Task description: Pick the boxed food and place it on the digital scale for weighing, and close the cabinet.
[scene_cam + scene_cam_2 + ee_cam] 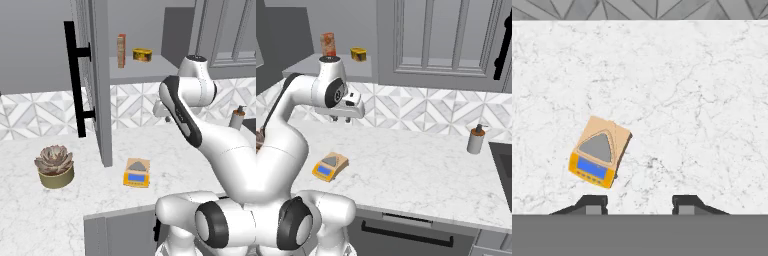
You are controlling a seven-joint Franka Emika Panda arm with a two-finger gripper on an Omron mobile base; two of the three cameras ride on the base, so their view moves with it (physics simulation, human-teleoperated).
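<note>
White marble with grey veins runs the whole length of the counter [60, 210], and most of it lies bare. Far to the left a succulent in an olive pot [54, 166] sits well back from the near edge. Just right of it the cabinet [98, 80] door stands swung out over the counter, its long black bar handle [75, 80] facing left, its lower edge hanging above the marble near the digital scale [137, 172]. That scale lies flat and alone, with open stone on every side and nothing on its grey plate. Up on the open shelf the boxed food [121, 50] stands upright near the shelf's left end, apart from a squat yellow tin [142, 54] to its right. The gripper [640, 204] hangs above the counter between shelf and scale, looking down; its fingertips [592, 204] stand apart with nothing between them, the scale lying beyond the left one. Well to the right a small grey dispenser bottle [475, 139] stands near the backsplash, wide bare marble separating it from the scale.
</note>
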